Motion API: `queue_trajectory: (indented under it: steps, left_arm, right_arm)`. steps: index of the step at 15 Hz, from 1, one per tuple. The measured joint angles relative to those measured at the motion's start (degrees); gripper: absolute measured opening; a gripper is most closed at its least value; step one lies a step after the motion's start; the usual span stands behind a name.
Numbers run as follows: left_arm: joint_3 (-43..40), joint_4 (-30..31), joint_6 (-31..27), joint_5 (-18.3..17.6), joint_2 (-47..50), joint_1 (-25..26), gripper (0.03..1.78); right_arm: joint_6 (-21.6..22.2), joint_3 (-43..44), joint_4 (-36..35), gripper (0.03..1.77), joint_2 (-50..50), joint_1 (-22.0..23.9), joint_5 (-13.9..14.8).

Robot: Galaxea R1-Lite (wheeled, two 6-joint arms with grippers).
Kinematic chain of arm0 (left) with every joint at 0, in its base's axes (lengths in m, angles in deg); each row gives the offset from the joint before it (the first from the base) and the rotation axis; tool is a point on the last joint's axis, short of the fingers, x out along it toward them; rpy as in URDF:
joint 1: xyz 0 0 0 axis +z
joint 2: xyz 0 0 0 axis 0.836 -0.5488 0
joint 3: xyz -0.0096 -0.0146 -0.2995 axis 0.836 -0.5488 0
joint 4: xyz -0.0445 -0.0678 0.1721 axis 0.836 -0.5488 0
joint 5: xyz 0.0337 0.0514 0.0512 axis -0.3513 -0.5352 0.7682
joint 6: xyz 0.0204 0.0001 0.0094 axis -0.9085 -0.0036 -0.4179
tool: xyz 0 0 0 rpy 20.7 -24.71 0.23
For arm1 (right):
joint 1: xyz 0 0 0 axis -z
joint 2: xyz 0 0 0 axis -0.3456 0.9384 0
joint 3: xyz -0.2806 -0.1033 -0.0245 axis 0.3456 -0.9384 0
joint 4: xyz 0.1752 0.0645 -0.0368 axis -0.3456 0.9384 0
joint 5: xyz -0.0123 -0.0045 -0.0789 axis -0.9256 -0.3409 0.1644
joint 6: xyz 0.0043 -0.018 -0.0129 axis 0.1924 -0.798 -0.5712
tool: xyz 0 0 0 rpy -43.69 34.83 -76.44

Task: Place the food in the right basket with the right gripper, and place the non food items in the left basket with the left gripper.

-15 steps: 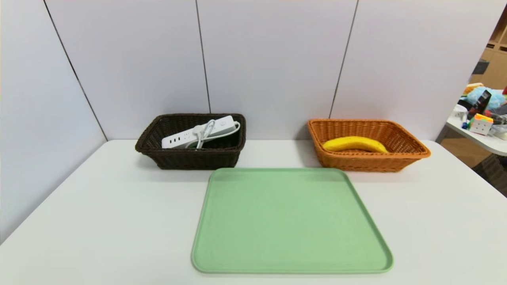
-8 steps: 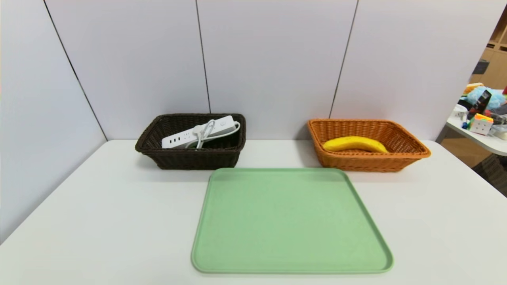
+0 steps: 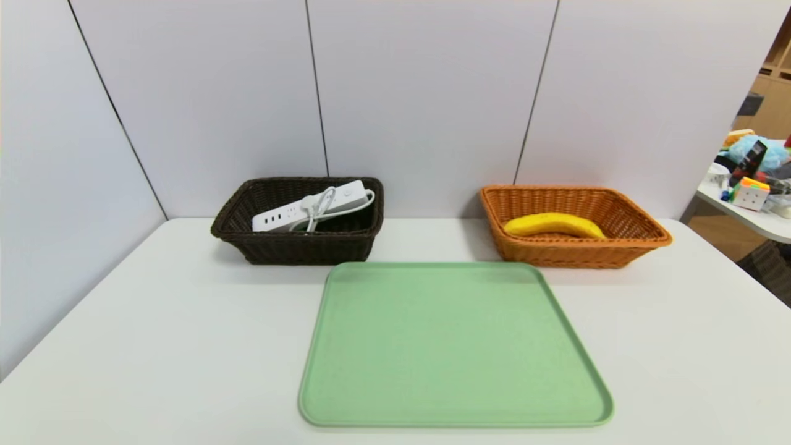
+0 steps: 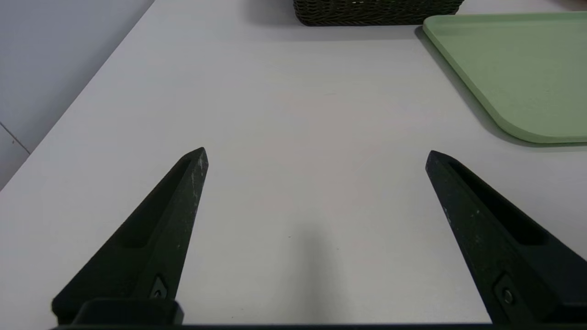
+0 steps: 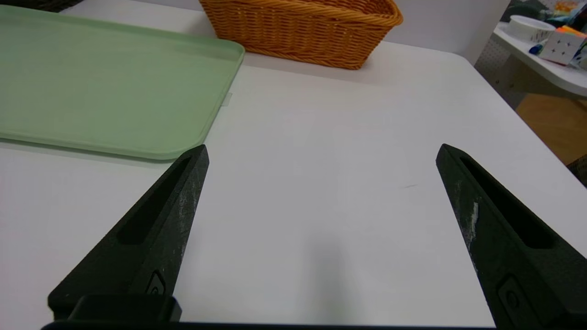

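resting in orange basket (image 3: pixel 642 238): banana (image 3: pixel 553 225); both claws wide apart.

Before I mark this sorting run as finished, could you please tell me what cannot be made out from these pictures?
- Head view: the floor of the dark brown woven basket is hidden by its near wall and the white power strip; anything beneath it cannot be seen.
- Head view: neither arm appears.
- Left wrist view: the open left gripper sees only the basket's base; the edge cuts off the rest.
- Right wrist view: the open right gripper sees only the outer wall of the orange-tan woven basket; the yellow banana is hidden.
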Motion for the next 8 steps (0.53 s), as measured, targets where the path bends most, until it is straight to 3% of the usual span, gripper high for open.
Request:
queue_trajectory:
  steps: [8]
  left_arm:
    - [-3.9, 6.4, 0.8, 1.5, 0.0, 0.0, 1.69]
  right_arm:
    - [2.8, -0.5, 0.1, 1.71, 0.0, 0.0, -0.3]
